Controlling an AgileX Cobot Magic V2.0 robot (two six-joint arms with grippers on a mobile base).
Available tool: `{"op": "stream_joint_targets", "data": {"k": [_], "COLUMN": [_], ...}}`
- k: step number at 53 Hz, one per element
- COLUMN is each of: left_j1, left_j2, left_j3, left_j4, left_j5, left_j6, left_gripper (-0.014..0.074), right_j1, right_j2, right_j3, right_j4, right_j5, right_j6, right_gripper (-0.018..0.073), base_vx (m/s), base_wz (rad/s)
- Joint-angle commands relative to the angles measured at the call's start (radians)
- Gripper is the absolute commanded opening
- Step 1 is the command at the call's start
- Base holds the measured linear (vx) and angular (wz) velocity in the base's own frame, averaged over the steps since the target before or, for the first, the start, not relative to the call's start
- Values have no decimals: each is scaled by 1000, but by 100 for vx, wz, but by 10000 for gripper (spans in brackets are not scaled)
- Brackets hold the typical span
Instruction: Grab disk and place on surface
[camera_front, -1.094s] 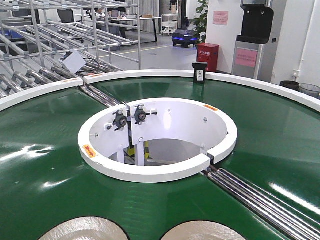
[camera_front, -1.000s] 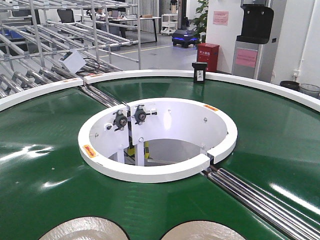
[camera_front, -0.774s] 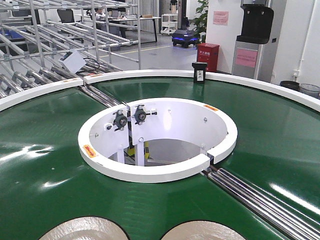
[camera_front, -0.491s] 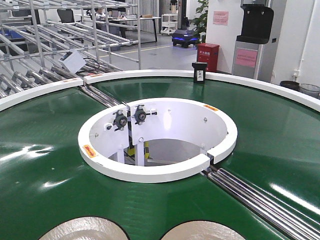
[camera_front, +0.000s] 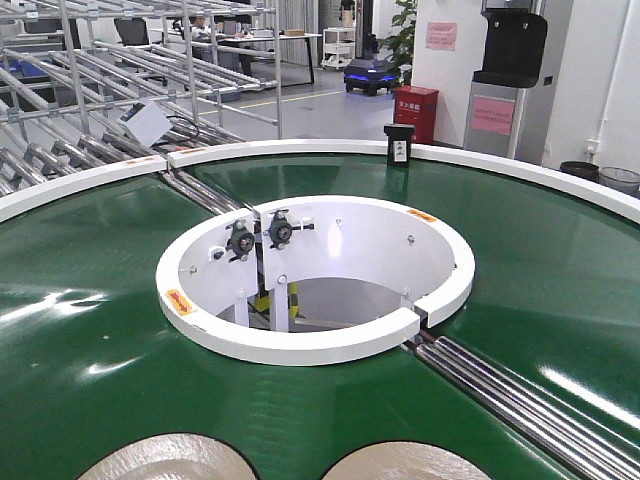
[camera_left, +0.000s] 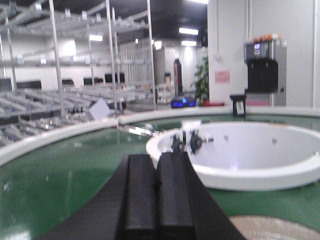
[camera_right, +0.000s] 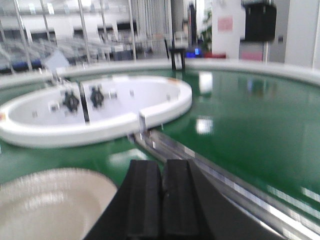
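Left wrist view: left gripper (camera_left: 156, 165) fingers together, green belt (camera_left: 60, 170) beyond them.
Right wrist view: right gripper (camera_right: 161, 170) fingers together; disk (camera_right: 50, 205) just left of them.

No change was discernible over the interval: neither the left disk (camera_front: 165, 458) nor the right disk (camera_front: 405, 462) shifted on the green belt (camera_front: 90, 300).

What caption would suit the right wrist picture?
Closed right gripper hovers over green conveyor belt, a pale disk at lower left.

belt (camera_front: 90, 300): green, glossy | left disk (camera_front: 165, 460), right disk (camera_front: 405, 462): bottom edge, apart
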Motion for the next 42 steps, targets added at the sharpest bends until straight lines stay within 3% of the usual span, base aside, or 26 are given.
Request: {"op": "stream_joint_targets", "data": {"k": [1,7,19,28,42], "left_j1": [1,1,1,1,1], "left_j2": [7,8,127,324,571], "left_j3": [-35,-122,-496,-739,-757], "left_j4": [-12,-12,-11,-9,-11], "left_j5": [-153,-160,31,204,223], "left_j6": [-10,-9,-9,-9,-9], "left_gripper": [-8,-8,-8,-8,-4], "right_j1": [-5,-5,-5,-5,-5], "right_j2": [0,1,159,359,611], "right_j3": [7,-34,-398,-629,-689], "right_j4": [-2,-3,-3,-1,24], "right_j5": [-249,-328,-18,57,66], "right_j6": [-14,-31,-55,-55,-54], "right_gripper": [-8,-8,-8,-4,13], "base_vx": [0,0,0,0,0], "base_wz": [0,0,0,0,0]}}
